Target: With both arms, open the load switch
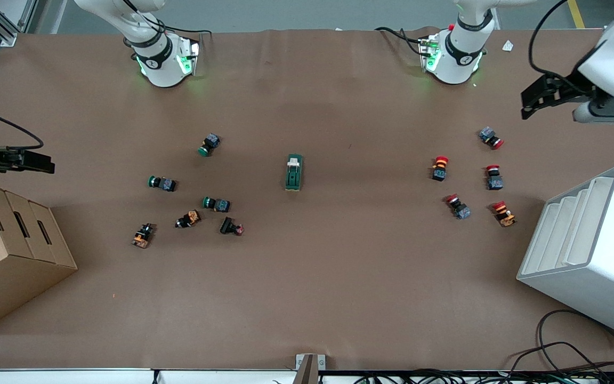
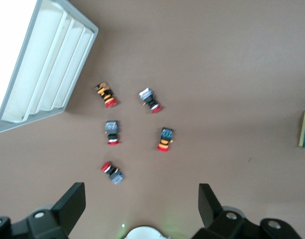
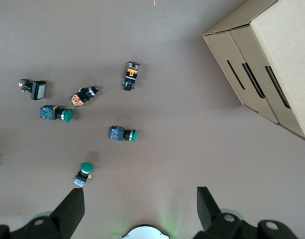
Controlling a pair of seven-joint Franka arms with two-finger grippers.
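The load switch [image 1: 293, 172] lay flat near the middle of the brown surface [image 1: 307, 298], its white toggle end turned toward the arms' bases, nothing touching it. It serves as the landmark here.

Toward the right arm's end from the switch, and a little nearer the front camera, lay a loose cluster of small push buttons: an orange one [image 1: 142, 236], a second orange one [image 1: 188, 219], a black one [image 1: 231, 227] and a green-capped one [image 1: 216, 204]. Two more green-capped buttons [image 1: 162, 183] [image 1: 209, 144] lay farther back. A cardboard box [image 1: 8, 250] stood at that end of the surface.

Toward the left arm's end from the switch lay five red-capped buttons [image 1: 457, 206], well apart from it, with a white slotted rack [image 1: 589, 250] past them at the surface's edge.

The right tool [image 3: 141, 206] hung in the air over the surface near the cardboard box, its fingers [image 3: 70, 209] spread apart and empty. The left tool [image 2: 142, 204] hung over the surface near the red-capped buttons, its fingers [image 2: 72, 201] likewise apart, holding nothing.
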